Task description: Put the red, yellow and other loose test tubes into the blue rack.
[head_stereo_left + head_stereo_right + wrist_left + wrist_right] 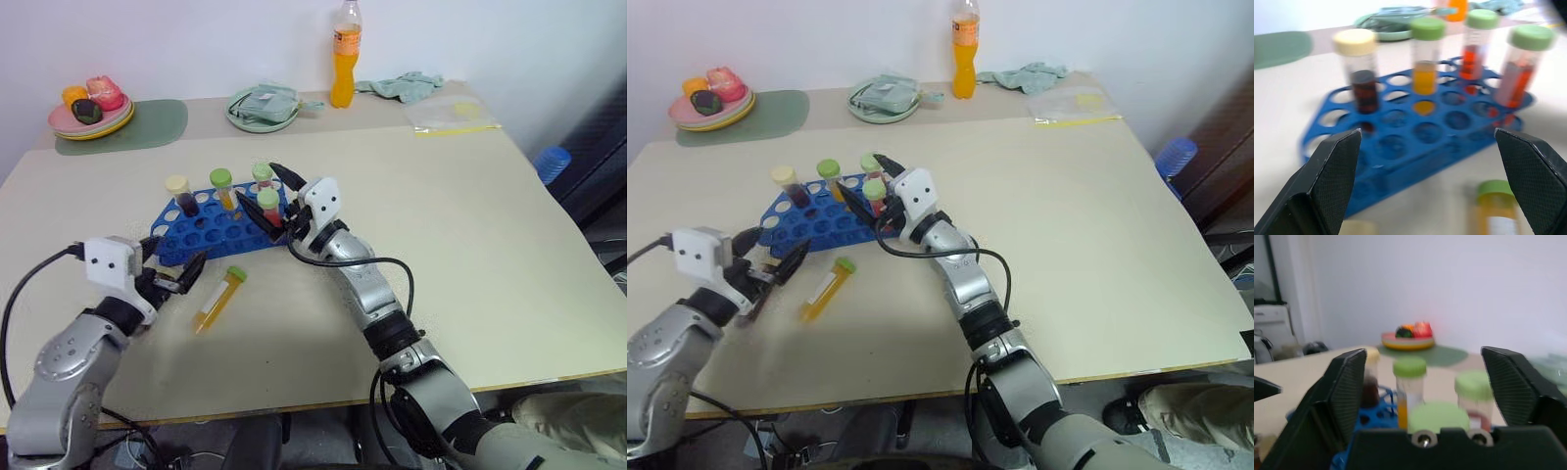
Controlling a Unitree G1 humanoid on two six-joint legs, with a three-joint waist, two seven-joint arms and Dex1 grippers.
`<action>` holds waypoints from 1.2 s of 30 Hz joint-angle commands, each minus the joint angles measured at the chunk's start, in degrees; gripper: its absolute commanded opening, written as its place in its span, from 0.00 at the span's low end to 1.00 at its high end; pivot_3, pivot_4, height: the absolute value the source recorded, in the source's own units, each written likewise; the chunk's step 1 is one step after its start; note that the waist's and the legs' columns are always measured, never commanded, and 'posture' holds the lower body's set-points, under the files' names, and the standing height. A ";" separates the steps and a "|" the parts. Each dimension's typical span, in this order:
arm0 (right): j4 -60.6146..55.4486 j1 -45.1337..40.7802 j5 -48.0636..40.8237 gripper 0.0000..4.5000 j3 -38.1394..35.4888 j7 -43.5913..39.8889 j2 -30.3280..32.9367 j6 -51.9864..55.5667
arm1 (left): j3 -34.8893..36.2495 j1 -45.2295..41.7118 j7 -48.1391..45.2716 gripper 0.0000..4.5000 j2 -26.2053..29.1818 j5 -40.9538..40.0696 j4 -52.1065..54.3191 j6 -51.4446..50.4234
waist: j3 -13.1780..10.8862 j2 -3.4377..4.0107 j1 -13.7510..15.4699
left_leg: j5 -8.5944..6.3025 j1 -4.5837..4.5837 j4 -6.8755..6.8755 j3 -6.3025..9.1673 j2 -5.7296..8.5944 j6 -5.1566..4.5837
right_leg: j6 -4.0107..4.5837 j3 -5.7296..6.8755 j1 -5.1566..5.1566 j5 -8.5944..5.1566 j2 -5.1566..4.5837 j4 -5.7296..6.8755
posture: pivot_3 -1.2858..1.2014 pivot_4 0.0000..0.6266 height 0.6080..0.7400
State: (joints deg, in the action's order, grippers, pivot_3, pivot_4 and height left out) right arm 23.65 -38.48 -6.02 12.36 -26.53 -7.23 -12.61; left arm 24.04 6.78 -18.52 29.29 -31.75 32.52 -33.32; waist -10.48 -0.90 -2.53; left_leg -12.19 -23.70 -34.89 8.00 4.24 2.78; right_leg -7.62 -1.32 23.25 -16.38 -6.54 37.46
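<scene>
Item, nearest me: my left gripper (174, 277), fingers spread wide and empty, hovering low over the table (490, 255) just short of the blue rack (211, 230).

Item: one loose yellow tube (218, 300) with a green cap, lying on its side on the table just in front of the rack, close beside the left gripper. Not yet racked.

Item: blue rack, four tubes standing upright in it: maroon tube (182, 197) with cream cap, yellow racked tube (223, 189) with green cap, and two red tubes (269, 209), both green-capped.

Item: my right gripper (265, 194), fingers apart on either side of the nearer red tube's cap, gripping nothing; I judge that tube seated.

Tally, as I read it: four placed, two left. Remaining work is picking up the lying yellow and maroon tubes and standing each in a free hole.
</scene>
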 commanded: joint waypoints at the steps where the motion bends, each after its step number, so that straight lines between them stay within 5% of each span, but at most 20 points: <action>1: -7.91 1.39 -1.80 0.94 -0.06 -2.17 1.38 3.08 | 7.18 -1.62 2.73 1.00 6.73 -3.11 0.97 -11.31 | 0.00 0.00 0.02 | 0.00 0.00 0.00 0.00 0.00 0.00 | 0.00 0.00 0.01 0.00 0.00 0.01 | 0.52 0.24 1.00; 6: -14.08 3.23 -3.86 0.94 -0.25 -6.54 5.98 7.86 | 8.29 -4.41 3.87 1.00 20.51 -4.00 0.05 -32.56 | -0.01 0.02 0.09 | 0.00 0.01 -0.01 0.00 0.01 0.00 | 0.00 0.00 -0.01 0.00 0.01 0.01 | 0.52 0.24 1.00; 11: -22.28 5.71 -7.96 0.94 1.14 -16.82 14.43 14.43 | 5.36 -16.28 1.01 1.00 30.19 -10.93 -7.85 -58.71 | -0.04 0.02 -0.11 | 0.00 0.06 0.00 -0.01 0.02 0.00 | -0.02 0.02 -0.05 -0.01 0.07 0.04 | 0.52 0.24 1.00; 19: -34.55 9.31 -15.41 0.94 1.54 -28.89 27.13 27.54 | -6.92 -25.28 4.05 1.00 32.38 -12.82 -21.16 -59.18 | -0.05 0.02 0.05 | 0.00 0.13 0.11 -0.04 -0.07 0.02 | 0.00 -0.03 -0.03 -0.02 0.08 0.03 | 0.52 0.24 1.00; 24: -37.04 11.28 -14.21 0.94 1.66 -27.82 28.61 28.72 | -12.17 -30.35 4.97 1.00 29.69 -11.15 -25.01 -59.18 | -0.03 -0.01 0.32 | 0.00 0.13 0.06 -0.07 -0.02 0.03 | -0.01 -0.03 -0.09 -0.01 -0.01 0.01 | 0.52 0.24 1.00; 28: -38.78 12.89 -13.97 0.94 1.58 -26.67 28.85 29.47 | -9.54 -32.21 4.58 1.00 28.88 -11.15 -24.80 -59.18 | -0.05 -0.05 0.18 | 0.00 0.12 0.09 -0.06 -0.04 0.03 | -0.01 -0.04 -0.03 -0.01 0.02 0.03 | 0.52 0.24 1.00; 36: -40.03 14.07 -14.18 0.94 1.15 -26.27 29.62 30.48 | -6.98 -36.03 6.27 1.00 33.06 -32.65 -18.30 -59.18 | -0.04 -0.06 0.42 | 0.01 0.11 0.06 -0.03 -0.12 0.04 | -0.01 -0.04 -0.06 -0.01 -0.06 0.02 | 0.52 0.24 1.00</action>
State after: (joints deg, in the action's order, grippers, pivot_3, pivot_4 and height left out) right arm -13.83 -24.53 -19.39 14.31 -52.79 22.07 18.21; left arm 16.60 -28.21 -14.28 61.80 -59.74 13.04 -92.03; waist -10.52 -0.96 -2.10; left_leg -12.19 -23.58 -34.84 7.96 4.13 2.81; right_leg -7.63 -1.37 23.18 -16.39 -6.63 37.49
